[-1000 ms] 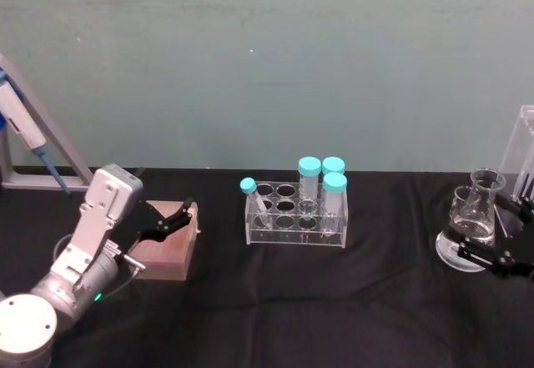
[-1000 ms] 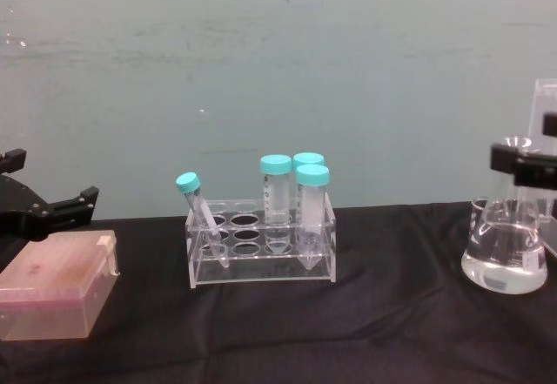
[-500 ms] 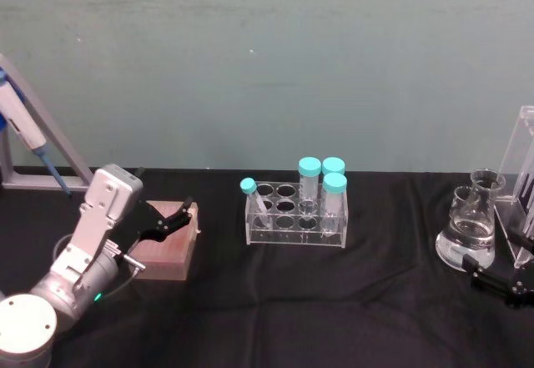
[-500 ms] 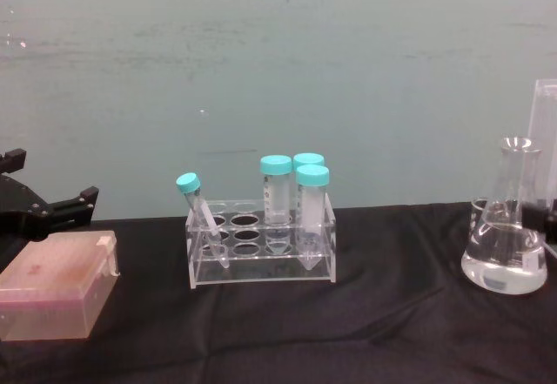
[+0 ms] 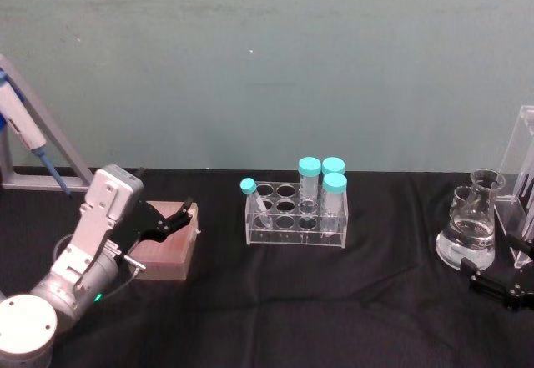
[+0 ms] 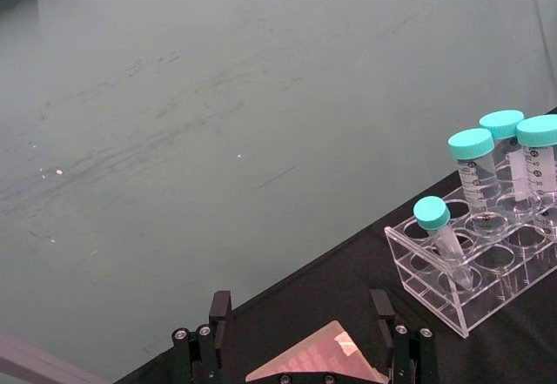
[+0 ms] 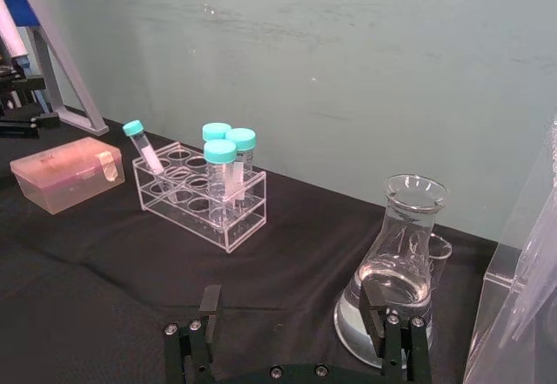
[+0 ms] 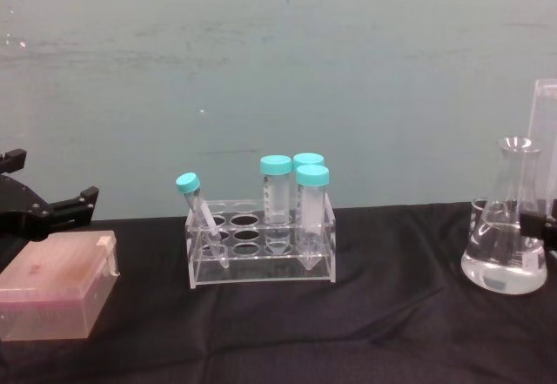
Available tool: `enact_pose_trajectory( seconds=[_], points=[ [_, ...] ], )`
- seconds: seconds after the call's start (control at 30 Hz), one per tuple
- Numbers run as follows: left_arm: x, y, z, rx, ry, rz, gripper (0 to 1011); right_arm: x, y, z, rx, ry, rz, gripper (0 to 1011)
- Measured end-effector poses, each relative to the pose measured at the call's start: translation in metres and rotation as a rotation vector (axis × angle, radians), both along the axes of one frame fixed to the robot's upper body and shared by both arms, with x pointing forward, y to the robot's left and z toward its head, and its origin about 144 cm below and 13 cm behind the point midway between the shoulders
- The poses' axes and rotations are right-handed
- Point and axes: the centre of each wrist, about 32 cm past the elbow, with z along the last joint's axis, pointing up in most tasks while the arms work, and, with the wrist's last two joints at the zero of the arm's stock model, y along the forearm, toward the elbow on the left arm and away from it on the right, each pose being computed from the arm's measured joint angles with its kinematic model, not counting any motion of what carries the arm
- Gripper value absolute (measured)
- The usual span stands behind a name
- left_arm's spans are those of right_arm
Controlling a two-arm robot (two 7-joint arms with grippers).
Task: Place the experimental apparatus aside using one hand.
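Observation:
The conical flask (image 5: 470, 236) with clear liquid stands upright on the black cloth at the far right. A small beaker (image 5: 460, 201) sits just behind it, and the tall acrylic pipette stand (image 5: 523, 168) is to its right. My right gripper (image 5: 501, 283) hovers low, just in front of the flask, open and holding nothing. In the right wrist view the flask (image 7: 396, 271) rises beyond the spread fingers (image 7: 376, 307), with the beaker (image 7: 440, 250) behind and the stand (image 7: 522, 314) beside it. My left gripper (image 5: 171, 218) is parked open over a pink box (image 5: 167, 243).
A clear rack (image 5: 296, 215) with several teal-capped tubes stands mid-table. A pipette on a grey sloped holder (image 5: 37, 147) is at the back left. The green wall runs close behind the table. Bare black cloth lies between the rack and the flask.
My right gripper pulled back low toward the front of the table. The flask stays upright where it was. The left arm has not moved.

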Motion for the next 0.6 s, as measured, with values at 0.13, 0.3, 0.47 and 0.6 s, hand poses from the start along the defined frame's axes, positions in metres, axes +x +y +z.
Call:
enact_pose_trajectory(
  seconds=[0.13, 0.3, 0.47, 0.6],
  points=[
    [0.0000, 0.0000, 0.0000, 0.000, 0.000, 0.000, 1000, 0.0000, -0.0001, 0.0002, 0.000, -0.001, -0.001, 1000],
    [0.0000, 0.0000, 0.0000, 0.000, 0.000, 0.000, 1000, 0.0001, -0.0001, 0.0004, 0.000, -0.002, -0.001, 1002],
    [0.0000, 0.0000, 0.0000, 0.000, 0.000, 0.000, 1000, 0.0001, -0.0001, 0.0005, 0.000, -0.003, -0.001, 1002],
    [0.0000, 0.0000, 0.0000, 0.000, 0.000, 0.000, 1000, 0.0001, -0.0001, 0.0007, 0.000, -0.004, -0.001, 1002]
  ],
)
